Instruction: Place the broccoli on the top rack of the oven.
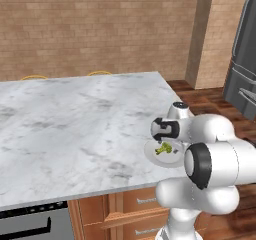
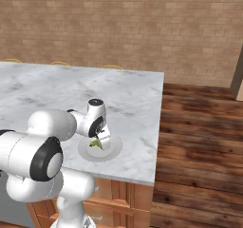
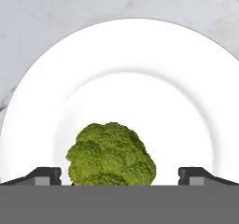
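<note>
Broccoli [image 3: 111,154], a knobbly green floret with a paler stalk, lies on a smooth round white plate [image 3: 186,78] near the corner of the veined grey-white marble table [image 1: 75,124], with the hand [image 3: 119,174] just above it, its dark fingertips spread wide to either side and gripping nothing. Base views add brick walls, plank flooring and wooden drawers under the table; no writing is legible.
</note>
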You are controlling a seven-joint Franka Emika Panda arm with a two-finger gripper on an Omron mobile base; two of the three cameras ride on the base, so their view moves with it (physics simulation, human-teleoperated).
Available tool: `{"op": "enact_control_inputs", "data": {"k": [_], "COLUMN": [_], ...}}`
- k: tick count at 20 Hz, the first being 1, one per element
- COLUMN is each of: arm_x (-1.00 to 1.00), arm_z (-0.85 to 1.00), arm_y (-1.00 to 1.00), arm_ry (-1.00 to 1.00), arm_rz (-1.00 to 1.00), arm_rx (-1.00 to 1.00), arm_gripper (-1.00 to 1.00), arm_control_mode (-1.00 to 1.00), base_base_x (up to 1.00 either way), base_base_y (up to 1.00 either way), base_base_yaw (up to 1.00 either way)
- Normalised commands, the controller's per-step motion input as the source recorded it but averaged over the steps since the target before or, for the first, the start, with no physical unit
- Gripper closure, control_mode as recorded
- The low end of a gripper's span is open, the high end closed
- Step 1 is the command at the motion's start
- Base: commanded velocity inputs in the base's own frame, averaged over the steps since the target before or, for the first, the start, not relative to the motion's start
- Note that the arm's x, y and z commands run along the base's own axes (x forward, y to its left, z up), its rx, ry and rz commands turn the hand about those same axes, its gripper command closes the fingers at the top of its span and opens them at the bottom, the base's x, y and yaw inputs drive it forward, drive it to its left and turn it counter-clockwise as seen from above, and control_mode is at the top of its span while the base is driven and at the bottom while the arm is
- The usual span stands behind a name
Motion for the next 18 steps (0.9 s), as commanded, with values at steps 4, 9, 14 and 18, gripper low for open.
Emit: {"op": "enact_control_inputs", "data": {"k": [4,9,14,18], "arm_x": [0.08,0.0,0.0,0.0], "arm_z": [-0.23,-0.24,-0.17,-0.02], "arm_y": [0.0,0.0,0.03,0.0], "arm_ry": [0.0,0.01,0.0,0.0], "arm_rz": [0.0,0.0,0.0,0.0], "arm_rx": [0.0,0.0,0.0,0.0], "arm_gripper": [-1.0,-1.0,1.0,1.0], "arm_control_mode": [-1.0,-1.0,-1.0,-1.0], "base_base_x": [0.0,0.0,0.0,0.0], "base_base_y": [0.0,0.0,0.0,0.0], "base_base_yaw": [0.0,0.0,0.0,0.0]}}
